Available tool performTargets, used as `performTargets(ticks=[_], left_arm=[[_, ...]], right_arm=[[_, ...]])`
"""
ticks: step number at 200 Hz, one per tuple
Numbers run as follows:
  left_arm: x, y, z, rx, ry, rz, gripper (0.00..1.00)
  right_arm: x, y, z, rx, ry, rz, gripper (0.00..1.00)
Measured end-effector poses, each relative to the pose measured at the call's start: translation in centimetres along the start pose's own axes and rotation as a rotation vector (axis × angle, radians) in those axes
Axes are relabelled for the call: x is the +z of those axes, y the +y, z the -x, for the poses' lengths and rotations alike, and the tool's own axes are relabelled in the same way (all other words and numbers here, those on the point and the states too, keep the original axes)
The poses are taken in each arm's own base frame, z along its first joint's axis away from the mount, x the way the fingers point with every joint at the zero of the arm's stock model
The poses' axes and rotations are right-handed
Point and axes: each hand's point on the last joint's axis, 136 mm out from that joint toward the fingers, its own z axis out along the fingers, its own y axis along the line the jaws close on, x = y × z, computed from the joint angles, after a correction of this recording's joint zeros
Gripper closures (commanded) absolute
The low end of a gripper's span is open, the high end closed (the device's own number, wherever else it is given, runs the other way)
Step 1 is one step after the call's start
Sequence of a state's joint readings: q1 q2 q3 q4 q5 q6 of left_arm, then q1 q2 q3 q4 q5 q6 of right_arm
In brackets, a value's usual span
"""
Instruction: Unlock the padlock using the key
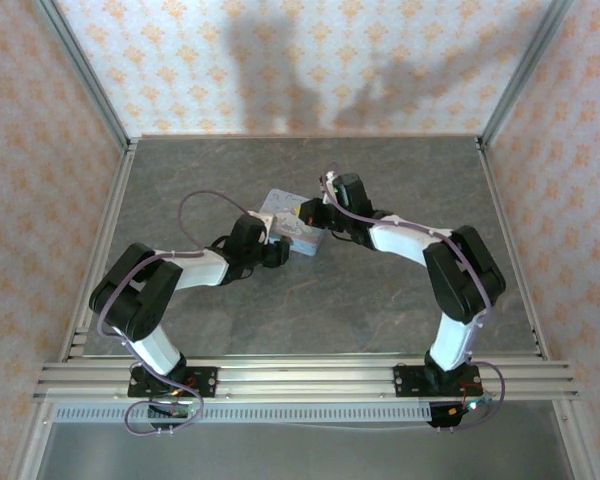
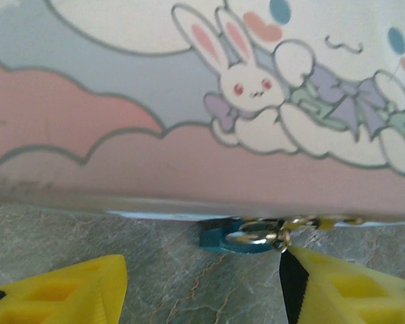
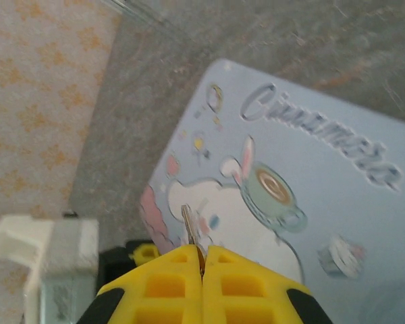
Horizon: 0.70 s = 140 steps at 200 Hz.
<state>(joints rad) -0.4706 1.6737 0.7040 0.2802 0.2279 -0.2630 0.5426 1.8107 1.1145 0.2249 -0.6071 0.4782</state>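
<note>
The teal-blue padlock [image 2: 224, 237] hangs at the tin's front side, just below the lid's edge, its thin metal shackle [image 2: 256, 236] hooked to a small gold clasp. My left gripper [image 2: 202, 291] is open and low on the table. The padlock sits just ahead of its right finger [image 2: 344, 290]; the left finger [image 2: 61, 291] is well apart. My right gripper [image 3: 202, 260] is shut on the key [image 3: 187, 226], whose thin silvery blade sticks out above the tin's lid. In the top view both grippers [image 1: 280, 250] [image 1: 315, 215] meet at the tin.
The pale blue cartoon-printed tin [image 1: 295, 225] lies flat mid-table, its lid [image 3: 310, 189] under the right gripper and its side wall [image 2: 121, 135] facing the left gripper. Grey marbled tabletop [image 1: 380, 310] surrounds it. Aluminium frame posts and patterned walls [image 1: 40, 150] enclose the table.
</note>
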Motion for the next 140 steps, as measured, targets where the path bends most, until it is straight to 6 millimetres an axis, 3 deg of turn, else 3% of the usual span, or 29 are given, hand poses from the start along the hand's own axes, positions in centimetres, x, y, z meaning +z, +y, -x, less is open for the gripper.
performTargets(ticks=[61, 140], left_arm=[[-0.4, 0.5, -0.6, -0.002, 0.002, 0.006, 0.36], [-2.8, 0.3, -0.2, 0.001, -0.058, -0.014, 0.35]], right_arm=[[3.6, -0.7, 0.1, 0.008, 0.041, -0.01, 1.0], [3.3, -1.1, -1.6, 0.006, 0.052, -0.011, 1.0]])
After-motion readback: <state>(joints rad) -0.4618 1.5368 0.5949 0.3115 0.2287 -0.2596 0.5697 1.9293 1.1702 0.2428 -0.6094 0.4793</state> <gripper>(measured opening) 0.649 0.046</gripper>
